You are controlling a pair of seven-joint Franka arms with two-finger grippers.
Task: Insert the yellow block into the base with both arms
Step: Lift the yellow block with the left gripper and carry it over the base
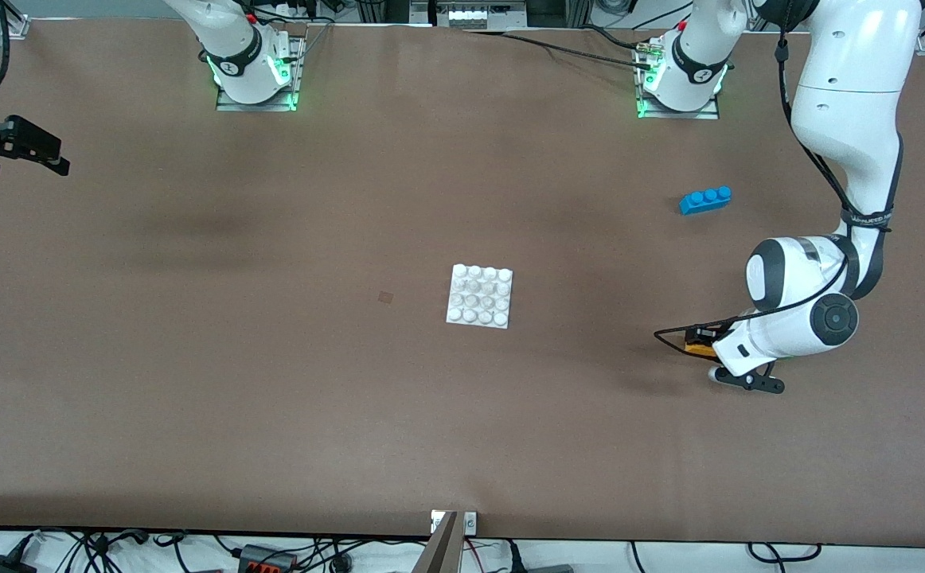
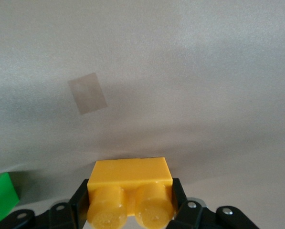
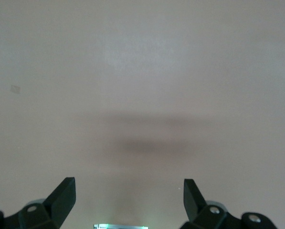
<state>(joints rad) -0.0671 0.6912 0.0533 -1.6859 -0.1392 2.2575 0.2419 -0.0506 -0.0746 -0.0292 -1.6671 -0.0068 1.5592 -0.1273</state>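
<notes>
The yellow block [image 2: 130,177], with two round studs, sits between the black fingers [image 2: 79,199] of my left gripper [image 2: 130,193], which is shut on it. In the front view the left gripper [image 1: 700,345] is low over the table at the left arm's end, and only a sliver of the yellow block [image 1: 698,348] shows under the wrist. The white studded base [image 1: 479,296] lies flat at the table's middle, well apart from the block. My right gripper [image 1: 33,151] hangs open over bare table at the right arm's end, and the right wrist view shows nothing between the right gripper's [image 3: 129,191] fingers.
A blue three-stud brick [image 1: 705,200] lies farther from the front camera than the left gripper. A green brick [image 2: 0,198] shows beside the left gripper. A small darker patch [image 1: 385,297] marks the table beside the base.
</notes>
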